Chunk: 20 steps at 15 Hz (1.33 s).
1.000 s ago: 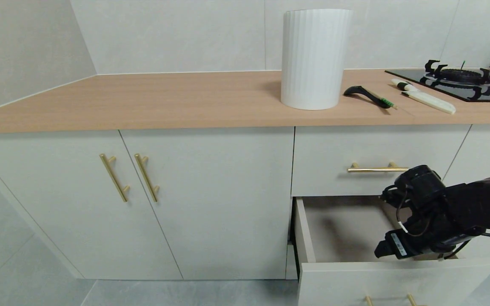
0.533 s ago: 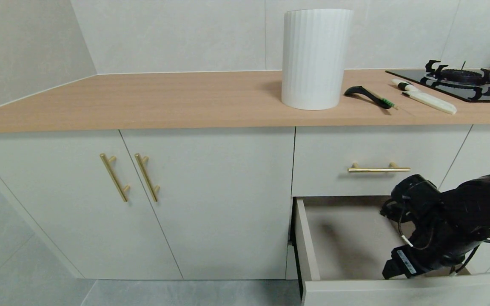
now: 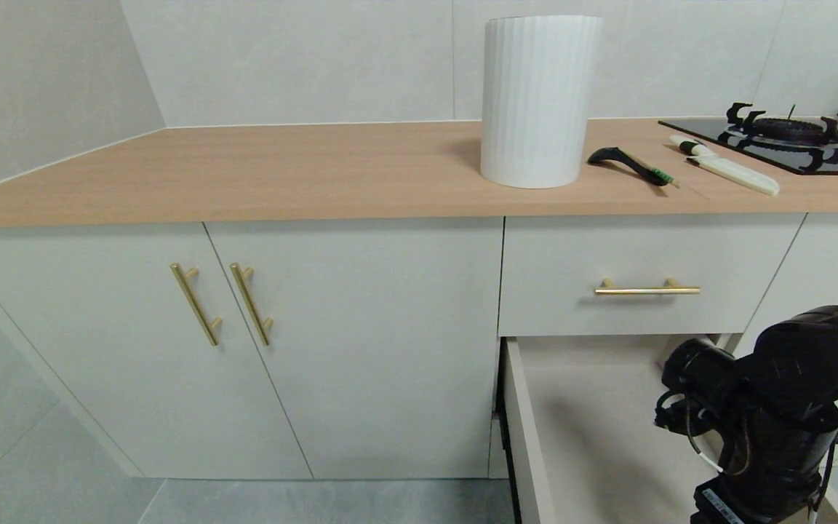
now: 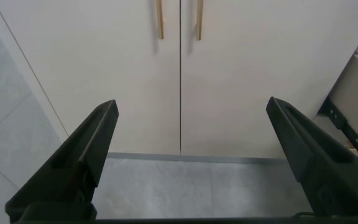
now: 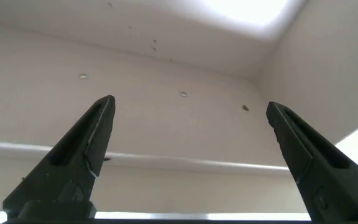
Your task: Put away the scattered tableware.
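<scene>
A pale-tiled kitchen corner, with a wooden worktop [image 3: 281, 171] over cream cupboards. Compared with a second ago, the lower drawer [image 3: 524, 429] stands further out and the right arm has moved outward with it. The drawer shows its pale floor and walls. The right gripper [image 5: 189, 106] is spread wide inside it, grasping nothing. The left gripper [image 4: 191, 106], equally wide and unladen, faces the cupboard doors [image 4: 179, 62]. Near the worktop's right end, a black-handled utensil [image 3: 630, 165] and a white knife [image 3: 728, 167] lie between a ribbed white canister [image 3: 540, 102] and the hob [image 3: 783, 142].

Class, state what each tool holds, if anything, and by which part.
Nothing is held. The left tool is open, facing the cabinet doors; the right tool is open inside the drawer.
</scene>
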Motion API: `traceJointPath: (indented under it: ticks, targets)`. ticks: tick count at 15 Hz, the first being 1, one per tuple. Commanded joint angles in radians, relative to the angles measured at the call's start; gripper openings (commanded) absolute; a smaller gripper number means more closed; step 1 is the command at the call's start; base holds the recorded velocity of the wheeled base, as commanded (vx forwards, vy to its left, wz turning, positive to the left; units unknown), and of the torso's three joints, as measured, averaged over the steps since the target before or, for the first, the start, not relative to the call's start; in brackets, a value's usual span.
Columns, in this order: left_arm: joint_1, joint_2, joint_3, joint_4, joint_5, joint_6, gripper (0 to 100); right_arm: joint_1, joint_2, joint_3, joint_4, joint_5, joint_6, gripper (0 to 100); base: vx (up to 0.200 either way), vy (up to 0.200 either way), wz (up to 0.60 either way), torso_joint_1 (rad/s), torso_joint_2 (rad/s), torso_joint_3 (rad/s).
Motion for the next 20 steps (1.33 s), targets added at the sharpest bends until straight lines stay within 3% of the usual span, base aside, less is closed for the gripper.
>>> traceJointPath:
  ticks: [1, 6, 11, 13, 15, 20]
  targets:
    - [0.000, 0.001, 0.000, 0.000, 0.000, -0.001, 100, 0.017, 0.027, 0.000, 0.003, 0.000, 0.000, 100, 0.000, 0.000, 0.00, 0.000, 0.00, 0.000]
    - [0.000, 0.001, 0.000, 0.000, 0.000, -0.001, 100, 0.019, -0.033, -0.017, 0.005, 0.001, 0.006, 100, 0.000, 0.000, 0.00, 0.000, 0.00, 0.000]
    - [0.000, 0.001, 0.000, 0.000, 0.000, -0.001, 100, 0.019, -0.398, -0.068, 0.022, 0.012, 0.014, 100, 0.000, 0.000, 0.00, 0.000, 0.00, 0.000]
    - [0.000, 0.001, 0.000, 0.000, 0.000, -0.001, 100, 0.017, -0.553, -0.111, 0.022, 0.078, 0.022, 100, 0.000, 0.000, 0.00, 0.000, 0.00, 0.000]
    - [0.000, 0.001, 0.000, 0.000, 0.000, -0.001, 100, 0.014, -0.643, -0.115, 0.008, 0.081, 0.022, 100, 0.000, 0.000, 0.00, 0.000, 0.00, 0.000]
    - [0.000, 0.001, 0.000, 0.000, 0.000, -0.001, 100, 0.013, -0.656, -0.097, -0.101, 0.080, 0.025, 100, 0.000, 0.000, 0.00, 0.000, 0.00, 0.000]
